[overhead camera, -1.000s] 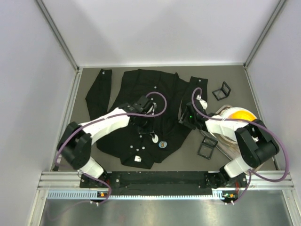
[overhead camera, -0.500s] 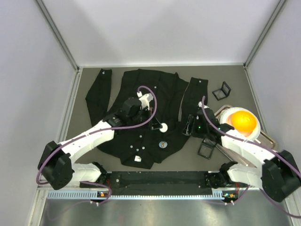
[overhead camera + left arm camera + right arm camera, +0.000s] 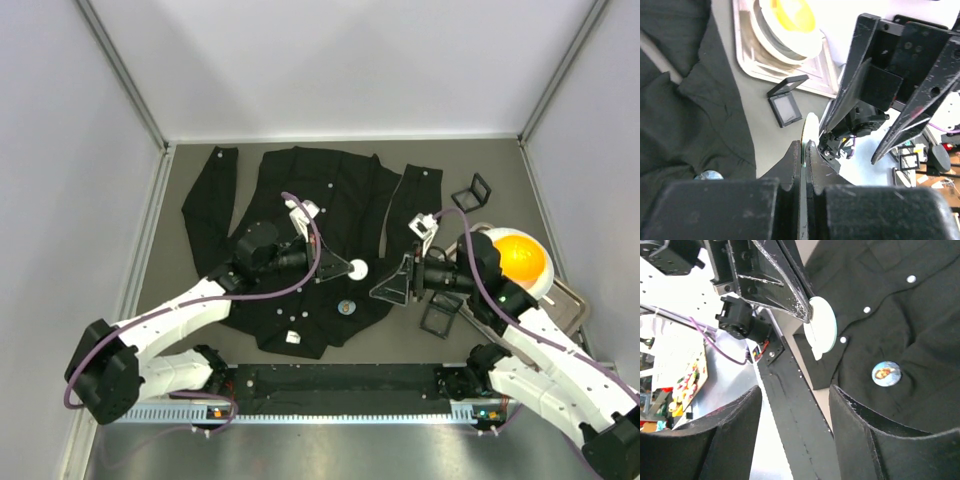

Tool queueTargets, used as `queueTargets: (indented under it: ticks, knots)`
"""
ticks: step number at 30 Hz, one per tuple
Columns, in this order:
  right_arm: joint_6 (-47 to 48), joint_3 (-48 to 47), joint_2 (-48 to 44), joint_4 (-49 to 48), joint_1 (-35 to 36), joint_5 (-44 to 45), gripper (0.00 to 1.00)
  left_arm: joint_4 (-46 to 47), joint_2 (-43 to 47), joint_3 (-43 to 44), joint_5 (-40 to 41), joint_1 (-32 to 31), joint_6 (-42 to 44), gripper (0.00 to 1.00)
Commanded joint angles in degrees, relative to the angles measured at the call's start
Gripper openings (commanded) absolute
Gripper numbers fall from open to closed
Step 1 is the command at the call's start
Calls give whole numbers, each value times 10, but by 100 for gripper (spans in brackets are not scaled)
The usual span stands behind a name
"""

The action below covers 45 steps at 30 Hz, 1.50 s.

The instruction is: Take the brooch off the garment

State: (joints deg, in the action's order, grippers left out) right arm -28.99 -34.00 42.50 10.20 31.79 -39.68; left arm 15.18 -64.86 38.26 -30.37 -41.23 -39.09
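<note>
Now, from above, you see the shirt (image 3: pixel 300 190) spread on the bench (image 3: pixel 505 160), and the brooch (image 3: pixel 346 308), a small round badge, sits on its front toward the hem, between the two arms. The left gripper (image 3: pixel 347 268) is over the shirt near it, jaws pinching a white disc (image 3: pixel 359 268). The right gripper (image 3: pixel 385 288) hovers just beside, jaws spread. The left wrist view shows the disc edge-on, clamped between pressed jaws, with the right jaws wide apart opposite. The right wrist view shows the brooch on the dark cloth beside the button row, touched by nothing. Judge it light, stiff and smooth-faced, likely to slip, so take it by the rim. The cloth is limp and will probably rise with the pin, so expect to hold it down close by.
</note>
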Motion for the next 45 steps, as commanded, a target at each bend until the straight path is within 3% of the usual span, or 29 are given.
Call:
queueTargets:
  ticks: [1, 6, 9, 20, 35, 45]
  knots:
    - [-27, 22, -18, -98, 5, -72, 53, 130, 18, -24, -57, 1, -26, 0]
    - [-59, 40, -22, -171, 6, -80, 42, 175, 18, -38, -75, 1, -53, 0]
    - [-61, 35, -11, -169, 6, -68, 35, 213, 15, -48, -88, 1, -76, 0]
    - [-96, 37, 6, -237, 6, -45, 33, 223, 17, -51, -103, 0, -90, 0]
    - [-106, 31, 35, -259, 8, -38, 28, 204, 12, -38, -97, 0, -78, 0]
    - [-109, 29, 50, -258, 13, -25, 18, 193, 17, -32, -96, 0, -67, 0]
